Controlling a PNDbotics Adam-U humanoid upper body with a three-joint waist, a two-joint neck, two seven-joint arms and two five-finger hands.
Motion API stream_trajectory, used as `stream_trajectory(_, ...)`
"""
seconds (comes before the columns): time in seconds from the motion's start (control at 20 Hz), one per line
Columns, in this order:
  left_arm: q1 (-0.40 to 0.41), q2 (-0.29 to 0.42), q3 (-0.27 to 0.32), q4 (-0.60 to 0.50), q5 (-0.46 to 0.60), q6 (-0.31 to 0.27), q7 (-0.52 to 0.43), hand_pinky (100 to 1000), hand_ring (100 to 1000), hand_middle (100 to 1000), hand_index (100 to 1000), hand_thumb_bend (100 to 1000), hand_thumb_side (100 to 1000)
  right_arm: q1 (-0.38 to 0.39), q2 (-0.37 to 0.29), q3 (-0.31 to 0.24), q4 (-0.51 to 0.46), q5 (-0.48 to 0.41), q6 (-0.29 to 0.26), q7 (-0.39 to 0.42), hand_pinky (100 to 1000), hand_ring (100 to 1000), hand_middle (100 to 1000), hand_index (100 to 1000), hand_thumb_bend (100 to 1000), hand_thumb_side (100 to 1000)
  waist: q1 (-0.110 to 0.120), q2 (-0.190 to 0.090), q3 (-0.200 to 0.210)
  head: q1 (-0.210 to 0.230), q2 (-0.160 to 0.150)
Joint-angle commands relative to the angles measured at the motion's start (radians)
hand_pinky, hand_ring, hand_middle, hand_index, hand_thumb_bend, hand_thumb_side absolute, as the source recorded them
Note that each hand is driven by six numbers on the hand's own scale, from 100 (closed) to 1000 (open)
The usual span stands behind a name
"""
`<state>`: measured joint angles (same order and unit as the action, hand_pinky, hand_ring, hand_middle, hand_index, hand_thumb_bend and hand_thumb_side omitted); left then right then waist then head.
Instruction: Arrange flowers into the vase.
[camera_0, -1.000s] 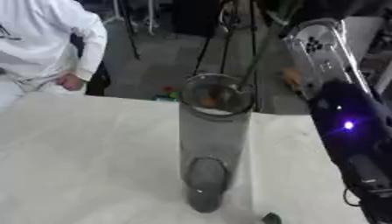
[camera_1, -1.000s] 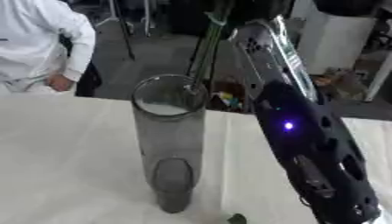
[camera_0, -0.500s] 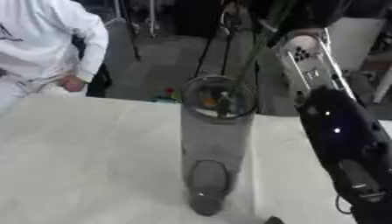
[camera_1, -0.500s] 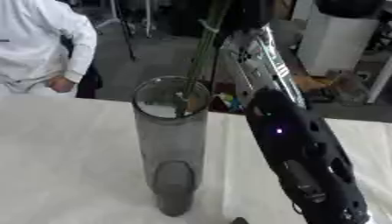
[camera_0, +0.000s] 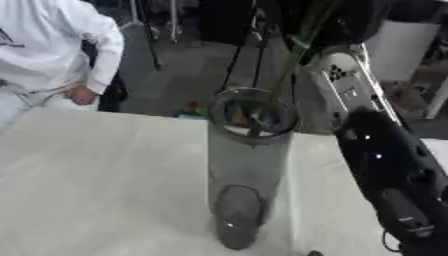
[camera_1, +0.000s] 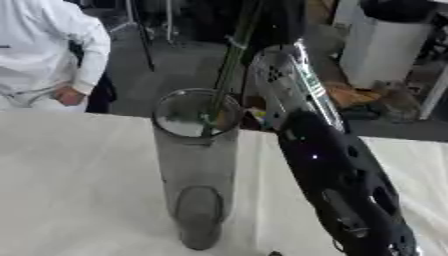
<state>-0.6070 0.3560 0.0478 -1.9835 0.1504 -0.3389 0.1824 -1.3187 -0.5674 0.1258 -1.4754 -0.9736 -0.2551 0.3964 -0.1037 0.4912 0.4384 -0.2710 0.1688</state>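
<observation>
There is one tall clear vase (camera_0: 248, 170) on one white tabletop (camera_0: 96, 185). A few green stems (camera_1: 226, 67) go into its mouth; I cannot count them. One robot arm (camera_1: 337, 175) shows.

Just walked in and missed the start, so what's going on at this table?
The robot's right arm reaches up from the right side, lowering green flower stems into a tall clear vase standing upright on the white table. The lower ends of the stems are inside the vase, just below its rim. The hand holding them is partly in view at the top edge of the picture. The left hand is not in view.
</observation>
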Motion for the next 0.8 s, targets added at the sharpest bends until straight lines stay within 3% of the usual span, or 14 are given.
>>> stream_trajectory(0.05, -0.011, 0.011, 0.012, -0.016, 0.001, -0.003, 0.003, 791, 937, 894, 967, 100, 1000, -0.013, -0.023, 0.0, -0.004, 0.013, 0.002, 0.006, 100, 100, 100, 100, 239, 387, 0.009, -0.02, 0.002, -0.003, -0.019)
stream_trajectory(0.5, -0.012, 0.008, 0.014, -0.016, 0.0, -0.004, 0.006, 792, 936, 890, 968, 100, 1000, -0.005, -0.018, 0.003, 0.015, 0.011, 0.009, 0.001, 100, 100, 100, 100, 238, 393, 0.013, -0.005, 0.006, -0.006, -0.027)
stream_trajectory(0.8, -0.015, 0.004, 0.013, -0.016, 0.001, -0.003, 0.007, 793, 936, 889, 968, 100, 1000, -0.005, -0.008, 0.003, 0.034, 0.008, 0.008, -0.079, 100, 100, 100, 100, 234, 393, 0.01, -0.001, 0.004, -0.002, -0.024)
